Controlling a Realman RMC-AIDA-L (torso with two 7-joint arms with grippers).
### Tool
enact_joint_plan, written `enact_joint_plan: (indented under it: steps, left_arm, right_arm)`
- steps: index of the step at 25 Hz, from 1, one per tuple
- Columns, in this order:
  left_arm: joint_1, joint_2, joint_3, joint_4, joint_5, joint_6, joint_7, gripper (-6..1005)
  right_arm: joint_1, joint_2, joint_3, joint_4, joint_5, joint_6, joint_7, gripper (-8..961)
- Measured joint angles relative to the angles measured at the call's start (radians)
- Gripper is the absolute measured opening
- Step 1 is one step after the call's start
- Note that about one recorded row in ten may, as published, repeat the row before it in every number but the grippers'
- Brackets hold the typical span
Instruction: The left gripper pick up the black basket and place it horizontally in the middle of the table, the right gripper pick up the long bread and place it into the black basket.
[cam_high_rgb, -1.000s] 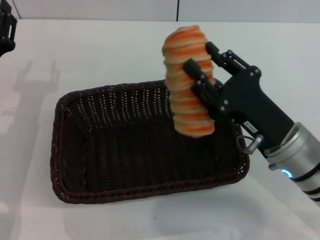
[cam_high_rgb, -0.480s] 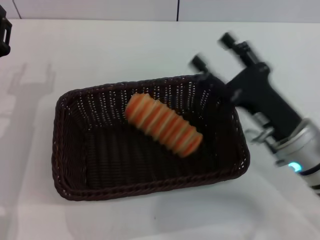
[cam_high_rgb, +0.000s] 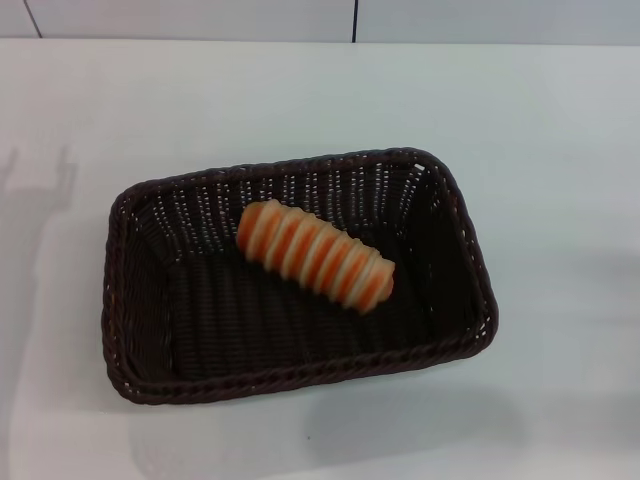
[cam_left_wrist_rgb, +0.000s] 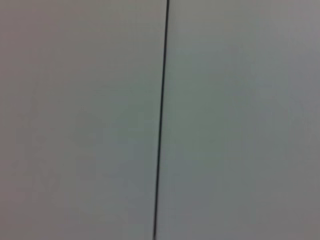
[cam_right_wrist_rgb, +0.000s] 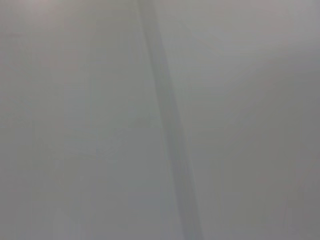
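1. The black basket (cam_high_rgb: 300, 275) sits flat on the white table (cam_high_rgb: 540, 150), long side running roughly across the robot's front, near the middle of the head view. Judged: that fits the "horizontal, middle" placement the task asks for.
2. The long bread (cam_high_rgb: 315, 256) lies on its side inside the basket, resting on the woven floor, angled diagonally, nearer the far wall than the near rim. Nothing touches it. Judged: the bread step looks done too.
3. Left gripper: itself out of frame, but its two-pronged shadow falls on the table at the left edge of the head view. Left wrist camera shows only a pale flat surface with a thin dark seam (cam_left_wrist_rgb: 161, 120). Open or closed: part open.
4. Right gripper: out of every view. Right wrist camera shows a plain grey surface with a faint darker band (cam_right_wrist_rgb: 167, 120). Finger state: open; it holds nothing visible.
5. Positions relative to the grippers cannot be given, since neither one is in sight; basket and bread lie free of both arms.
6. Judged: task appears complete, with the arms still moving outside the head view.
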Motion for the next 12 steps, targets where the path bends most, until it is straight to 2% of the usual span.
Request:
enact_joint_plan:
  steps: [4, 12]
  left_arm:
    - [0.003, -0.002, -0.017, 0.067, -0.002, 0.0, -0.004, 649]
    - [0.009, -0.004, -0.02, 0.122, -0.002, 0.0, -0.01, 651]
  right_arm:
    - [-0.032, 0.002, 0.005, -0.018, 0.079, 0.001, 0.001, 832]
    - [-0.046, 0.006, -0.001, -0.016, 0.077, 0.004, -0.018, 833]
